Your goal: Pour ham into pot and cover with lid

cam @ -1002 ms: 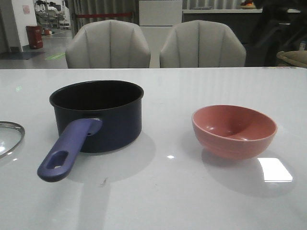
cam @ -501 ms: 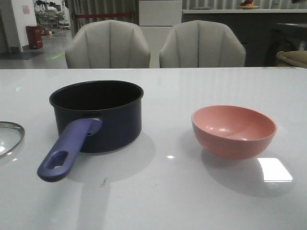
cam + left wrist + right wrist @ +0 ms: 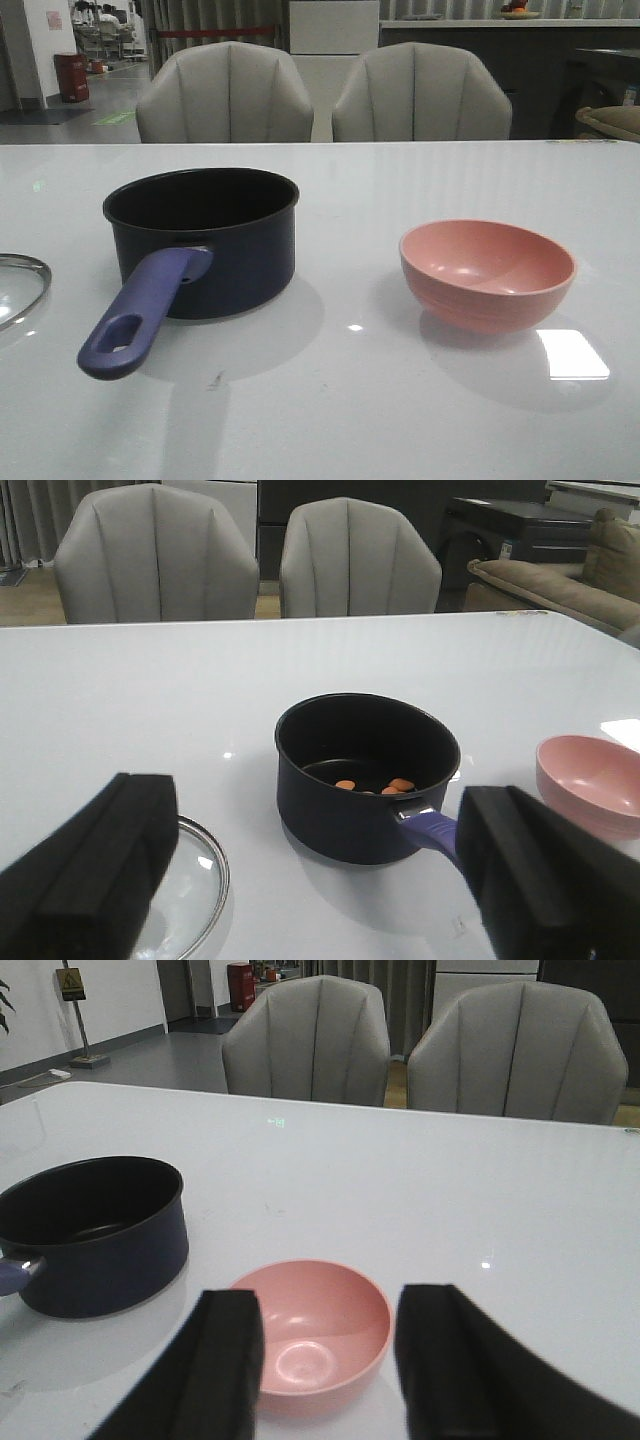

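Saucepan and bowl sit side by side on a glossy white table [image 3: 420,410], seen from the front. The pot [image 3: 205,240], dark navy and round, stands upright on the robot's left half of the table, its long purple-blue handle [image 3: 140,315] pointing toward the near edge, with an oval hole at the end. A pink bowl [image 3: 487,272] stands upright on the right half, well apart from the pot, and its inside looks bare. At the far left edge of the front view, part of the lid [image 3: 18,285] lies flat on the table; only a curve of its steel rim and some glass show, and its knob is out of view.

From the left wrist camera, the ham [image 3: 385,784] shows as a few small orange-pink chunks on the floor of the pot [image 3: 365,775]. The lid [image 3: 195,880] lies on the table near the pot, not touching it, and the pink bowl [image 3: 590,780] sits beyond the handle. The left gripper [image 3: 310,880] is spread wide, its two dark fingers [image 3: 95,870] far apart with nothing between them, above the table.

From the right wrist camera, the right gripper [image 3: 325,1360] is also parted and holds nothing, with the pink bowl [image 3: 315,1332] seen between its two dark fingers [image 3: 220,1360] and the pot [image 3: 95,1232] off to one side. Two pale grey chairs [image 3: 225,92] stand behind the table.
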You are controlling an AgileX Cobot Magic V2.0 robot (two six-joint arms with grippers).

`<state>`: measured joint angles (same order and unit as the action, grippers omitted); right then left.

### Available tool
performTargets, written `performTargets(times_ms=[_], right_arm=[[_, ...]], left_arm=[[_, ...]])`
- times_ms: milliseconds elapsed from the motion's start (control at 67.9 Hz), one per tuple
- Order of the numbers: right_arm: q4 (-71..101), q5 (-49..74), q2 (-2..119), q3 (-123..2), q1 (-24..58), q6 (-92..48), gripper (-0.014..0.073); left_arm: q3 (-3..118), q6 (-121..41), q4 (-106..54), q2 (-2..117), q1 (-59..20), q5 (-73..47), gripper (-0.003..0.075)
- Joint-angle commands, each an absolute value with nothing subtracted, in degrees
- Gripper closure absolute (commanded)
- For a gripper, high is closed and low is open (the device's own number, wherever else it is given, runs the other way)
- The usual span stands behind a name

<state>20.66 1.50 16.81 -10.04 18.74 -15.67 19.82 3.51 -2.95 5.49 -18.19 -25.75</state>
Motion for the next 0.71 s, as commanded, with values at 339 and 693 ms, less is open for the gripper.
performTargets(times_ms=[339, 693], right_arm=[[21.16, -3.02, 17.05, -11.51, 18.84, -15.94, 0.0428], [21.16, -3.02, 17.05, -11.51, 18.84, -15.94, 0.0428]], left_arm=[[24.71, 3.83, -3.14, 10.05, -18.69, -21.94, 0.0082], [38.42, 12.24, 2.18, 32.87, -15.44, -23.28, 0.0062]])
